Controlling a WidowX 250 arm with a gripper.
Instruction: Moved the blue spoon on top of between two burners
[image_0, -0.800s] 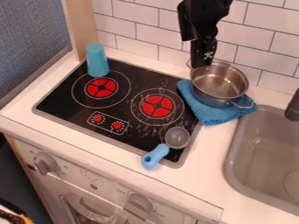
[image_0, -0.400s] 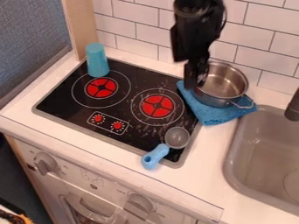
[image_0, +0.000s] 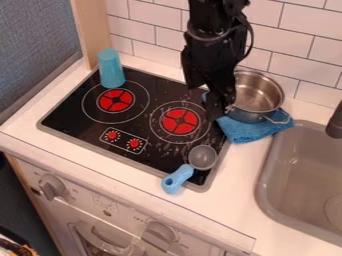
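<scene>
The black gripper (image_0: 218, 111) hangs from the top edge over the right side of the stovetop, just left of the pot and above the spoon in the view. A blue-handled spoon (image_0: 177, 179) with a round grey bowl lies at the stovetop's front right corner, its bowl on the black glass and its handle reaching over the front rim. Two red burners mark the black cooktop: the left burner (image_0: 116, 100) and the right burner (image_0: 180, 121). The gripper is apart from the spoon.
A metal pot (image_0: 256, 100) stands on a folded blue cloth (image_0: 252, 131) right of the stovetop. An upside-down blue cup (image_0: 111, 69) is at the back left. The grey sink (image_0: 294, 175) lies at the right, with a dark faucet (image_0: 334, 121) at its edge.
The gripper has come down and toward the front, moving from over the pot's back left side to the stovetop's right edge. Spoon, cup, pot and cloth have stayed put.
</scene>
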